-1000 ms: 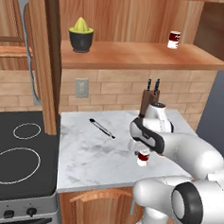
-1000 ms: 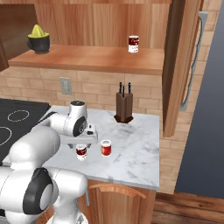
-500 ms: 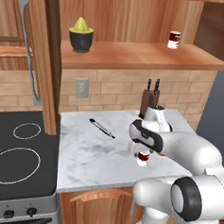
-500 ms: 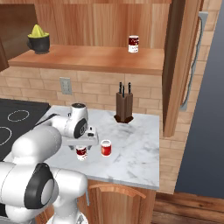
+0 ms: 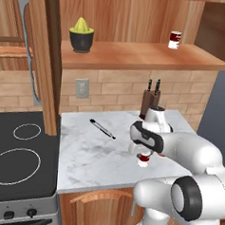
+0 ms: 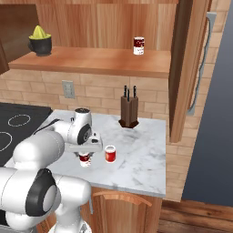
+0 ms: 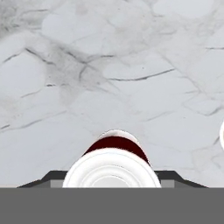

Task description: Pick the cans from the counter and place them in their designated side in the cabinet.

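Observation:
A dark red can [image 5: 143, 159] [image 6: 84, 159] stands upright on the white marble counter [image 5: 83, 150] [image 6: 141, 150]. My gripper [image 5: 143, 152] [image 6: 84, 153] [image 7: 112, 175] points straight down over it. In the hand view the dark fingers press against both sides of the can's silver top [image 7: 112, 168], so the gripper is shut on it. An orange-red can [image 6: 109, 154] stands just to its right, apart from the hand. Another red and white can [image 5: 175, 40] [image 6: 139, 45] sits on the wooden cabinet shelf [image 5: 137, 54] [image 6: 91, 61], toward its right end.
A yellow juicer in a dark bowl [image 5: 81, 33] [image 6: 40, 40] is on the shelf's left end. A knife block [image 5: 150, 100] [image 6: 129, 111] stands by the brick wall behind the hand. A thin dark tool [image 5: 103, 128] lies on the counter. The black stove [image 5: 16, 160] adjoins on the left.
The hand has sunk a little lower over the dark red can and its fingers have closed against the can's sides. Both cans stand where they were.

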Robot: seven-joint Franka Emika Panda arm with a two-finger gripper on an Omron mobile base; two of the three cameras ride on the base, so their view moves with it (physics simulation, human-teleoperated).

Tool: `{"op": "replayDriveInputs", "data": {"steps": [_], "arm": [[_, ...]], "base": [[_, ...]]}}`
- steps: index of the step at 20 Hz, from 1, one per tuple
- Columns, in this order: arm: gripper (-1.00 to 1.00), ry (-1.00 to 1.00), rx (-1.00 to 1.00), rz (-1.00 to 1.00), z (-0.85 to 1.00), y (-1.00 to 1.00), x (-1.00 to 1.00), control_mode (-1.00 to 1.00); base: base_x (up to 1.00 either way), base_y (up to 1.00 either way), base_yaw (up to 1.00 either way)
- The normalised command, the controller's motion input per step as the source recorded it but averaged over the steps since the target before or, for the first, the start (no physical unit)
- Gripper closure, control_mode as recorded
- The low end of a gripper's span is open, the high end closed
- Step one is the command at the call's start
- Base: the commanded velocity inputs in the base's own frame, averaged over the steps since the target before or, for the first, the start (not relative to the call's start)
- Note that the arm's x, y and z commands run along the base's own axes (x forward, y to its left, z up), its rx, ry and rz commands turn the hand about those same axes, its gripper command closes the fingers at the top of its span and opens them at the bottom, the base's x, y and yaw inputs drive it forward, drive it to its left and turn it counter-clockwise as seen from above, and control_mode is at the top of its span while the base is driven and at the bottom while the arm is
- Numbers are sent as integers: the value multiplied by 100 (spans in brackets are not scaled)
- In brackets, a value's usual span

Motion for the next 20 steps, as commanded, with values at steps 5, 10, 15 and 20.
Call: {"op": "replayDriveInputs", "data": {"steps": [5, 10, 15, 20], "arm": [[100, 0, 0, 0, 4, -4, -8, -100], [100, -1, 0, 0, 28, -3, -14, -100], [100, -5, 0, 0, 38, 0, -10, -100], [100, -9, 0, 0, 36, 0, -8, -100]], "base": [[0, 0, 0], [0, 0, 0], [0, 0, 0], [0, 0, 0]]}}
